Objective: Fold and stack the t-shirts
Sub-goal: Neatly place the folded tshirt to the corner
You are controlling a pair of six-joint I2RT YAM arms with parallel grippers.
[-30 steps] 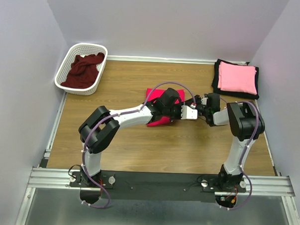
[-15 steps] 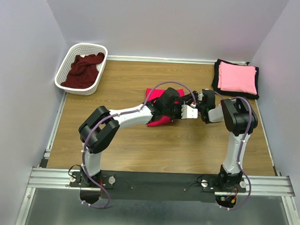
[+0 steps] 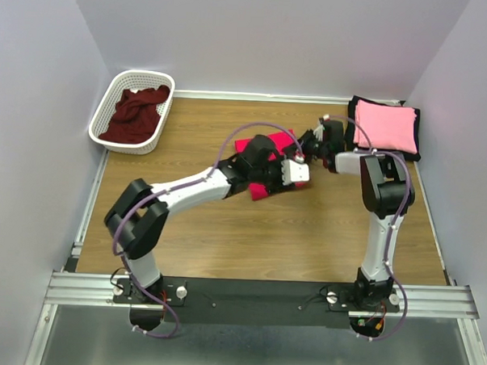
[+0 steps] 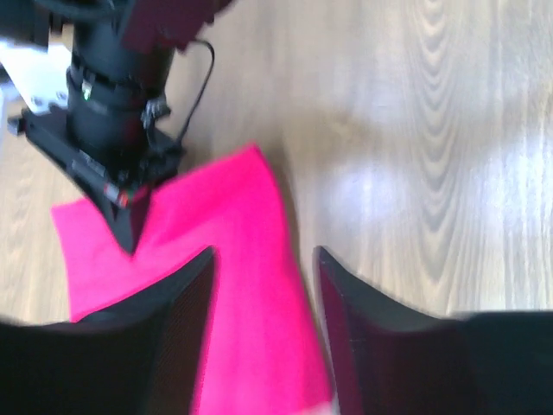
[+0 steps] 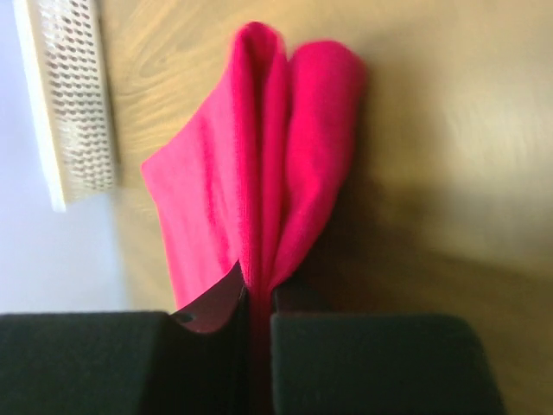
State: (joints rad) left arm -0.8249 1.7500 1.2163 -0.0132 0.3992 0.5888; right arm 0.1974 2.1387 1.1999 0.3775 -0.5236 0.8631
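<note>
Two grippers are working one garment at mid-table, the crimson-red t-shirt. From my left wrist camera, the left gripper has its jaws spread apart, and the cloth runs down between them. I cannot tell whether they press on it. The right gripper is pinched tight on a gathered edge of the same shirt. Two rounded folds bulge out just past its fingertips, and the rest of the shirt trails onto the wooden table.

I judge this shirt to be light, limp and quite unable to hold a shape. Any unsupported part will sag, and a fold will only stay if it is laid flat and smoothed. It is not fragile, but a thin pinch of one layer could slip out or drag the layers out of line. I would take it at a hem or corner and catch every layer of the fold. I would also keep the two holds well apart along one edge, so the cloth hangs taut between them.

At the far right corner, the pink t-shirt lies folded on the black t-shirt. I take that to be the stack this one should join. At the far left, the white lattice basket holds the dark maroon t-shirt, which is crumpled and not yet folded.
</note>
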